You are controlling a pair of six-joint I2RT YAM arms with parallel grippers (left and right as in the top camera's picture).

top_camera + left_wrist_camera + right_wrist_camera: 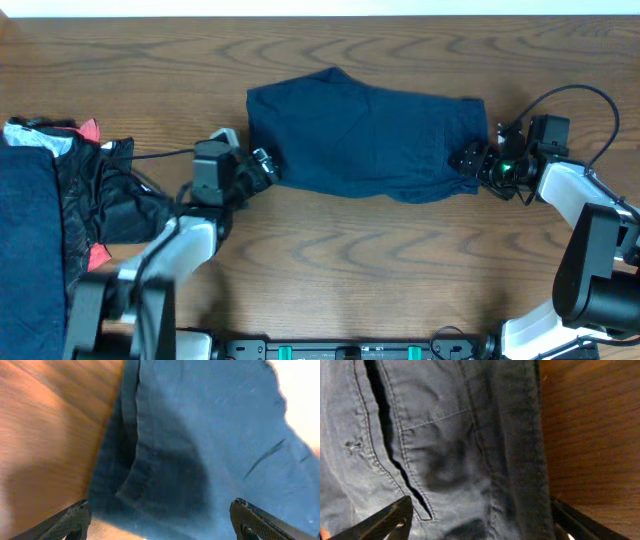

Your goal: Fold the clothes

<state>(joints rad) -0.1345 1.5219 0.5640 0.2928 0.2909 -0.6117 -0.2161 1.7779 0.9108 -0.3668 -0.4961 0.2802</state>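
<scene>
**Navy garment flat mid-table, both grippers open at its ends**

Navy garment (365, 135) lies in a rough rectangle at centre of the wooden table (350, 265), a little above the middle of the overhead frame. Upper edge rises to a small peak; lower right corner is rumpled.

Left gripper (262, 166) sits at the garment's left edge. Wrist view: its fingers (70, 522) are spread wide into the bottom corners of the frame, cloth below and between them, nothing pinched. That view is blurred; a folded hem edge runs down the cloth, and layers beneath cannot be counted.

Right gripper (470, 160) sits at the right edge, partly lost against dark cloth from overhead. Wrist view: fingers (385, 520) likewise released and wide apart, only their tips in frame. Stitched seams and a dark slit show in the cloth; bare wood at frame right.

Pile of clothes (45, 215) at far left, cut off by the frame edge: navy, black, bits of red. Separate pieces hard to tell apart.
</scene>
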